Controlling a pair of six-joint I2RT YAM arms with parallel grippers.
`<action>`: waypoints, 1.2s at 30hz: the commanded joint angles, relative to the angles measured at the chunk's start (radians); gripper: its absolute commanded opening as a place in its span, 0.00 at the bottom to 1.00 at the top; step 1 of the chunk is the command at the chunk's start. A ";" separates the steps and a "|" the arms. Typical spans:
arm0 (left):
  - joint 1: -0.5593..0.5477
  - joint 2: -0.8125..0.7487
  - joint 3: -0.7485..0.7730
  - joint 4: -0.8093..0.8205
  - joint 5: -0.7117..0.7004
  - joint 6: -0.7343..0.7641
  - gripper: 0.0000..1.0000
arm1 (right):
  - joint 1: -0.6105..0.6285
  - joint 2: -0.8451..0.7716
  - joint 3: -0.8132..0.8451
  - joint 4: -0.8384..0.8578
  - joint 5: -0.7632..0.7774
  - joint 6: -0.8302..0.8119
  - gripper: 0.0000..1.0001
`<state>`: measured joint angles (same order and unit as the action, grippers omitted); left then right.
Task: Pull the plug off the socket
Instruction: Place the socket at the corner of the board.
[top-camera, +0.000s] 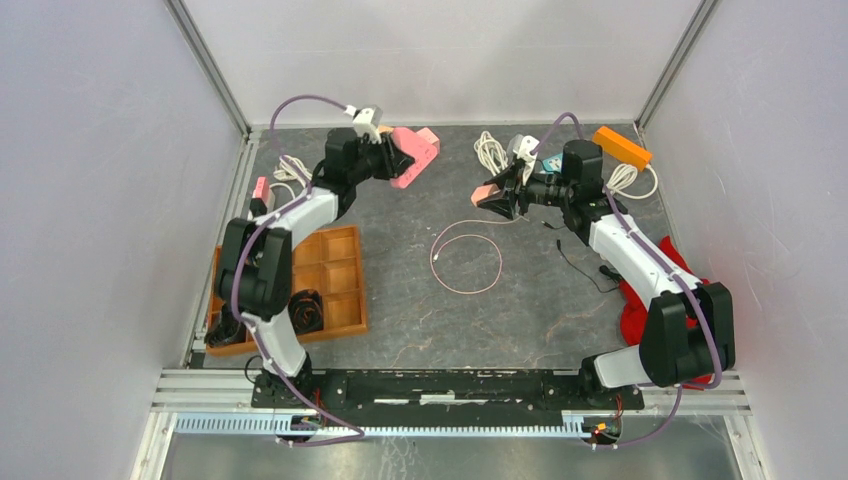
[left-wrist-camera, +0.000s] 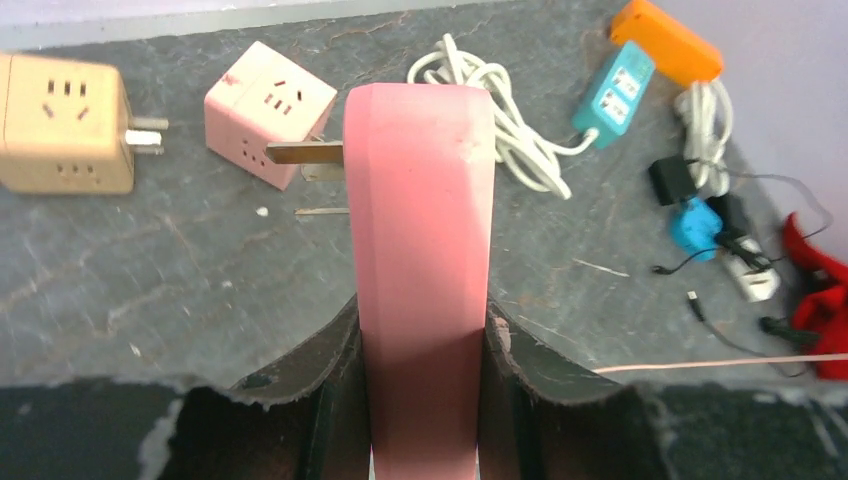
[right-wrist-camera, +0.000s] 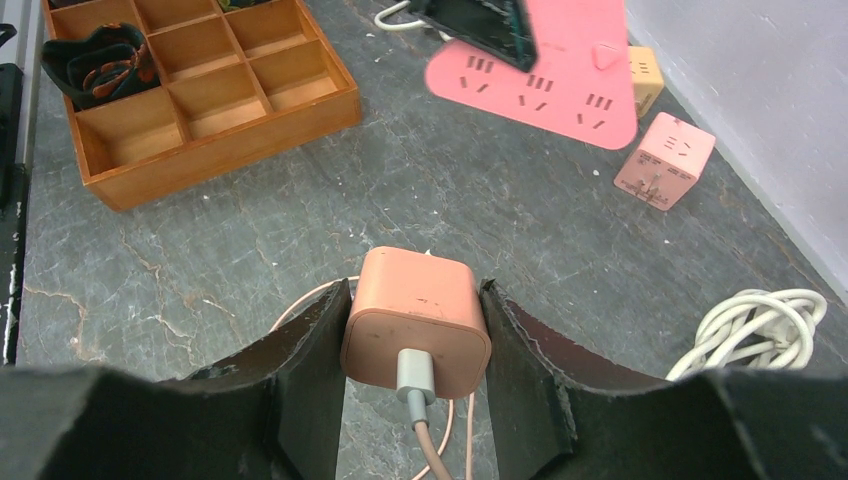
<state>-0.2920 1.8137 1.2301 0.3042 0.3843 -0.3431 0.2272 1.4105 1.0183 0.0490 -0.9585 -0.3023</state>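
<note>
The socket is a flat pink power strip (top-camera: 415, 152) at the back left, lifted edge-on in the left wrist view (left-wrist-camera: 420, 200). My left gripper (left-wrist-camera: 422, 320) is shut on its near end. The plug is a salmon charger block (right-wrist-camera: 417, 320) with a grey connector and a pink cable (top-camera: 467, 257) looping on the table. My right gripper (right-wrist-camera: 415, 300) is shut on the block's two sides and holds it above the table at centre right (top-camera: 487, 192). The plug is well apart from the socket, whose slotted face (right-wrist-camera: 545, 85) shows empty in the right wrist view.
A wooden compartment tray (right-wrist-camera: 230, 150) lies at the left. A beige cube adapter (left-wrist-camera: 65, 125) and a pink cube adapter (left-wrist-camera: 270, 110) lie near the back wall. A white coiled cord (left-wrist-camera: 500, 110), teal strip (left-wrist-camera: 615, 90), orange box (left-wrist-camera: 665, 40) and red cloth (top-camera: 640, 300) are on the right.
</note>
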 joint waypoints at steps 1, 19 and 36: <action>-0.057 0.124 0.242 -0.153 -0.020 0.271 0.03 | -0.013 -0.046 -0.005 0.048 0.000 -0.003 0.00; -0.198 0.658 0.952 -0.513 -0.325 0.525 0.26 | -0.049 -0.047 -0.017 0.051 0.027 -0.024 0.00; -0.213 0.565 0.921 -0.512 -0.348 0.452 0.82 | -0.061 -0.028 -0.015 0.051 0.023 -0.016 0.00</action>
<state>-0.5014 2.4828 2.1498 -0.2157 0.0525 0.1291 0.1772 1.3884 1.0016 0.0593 -0.9340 -0.3183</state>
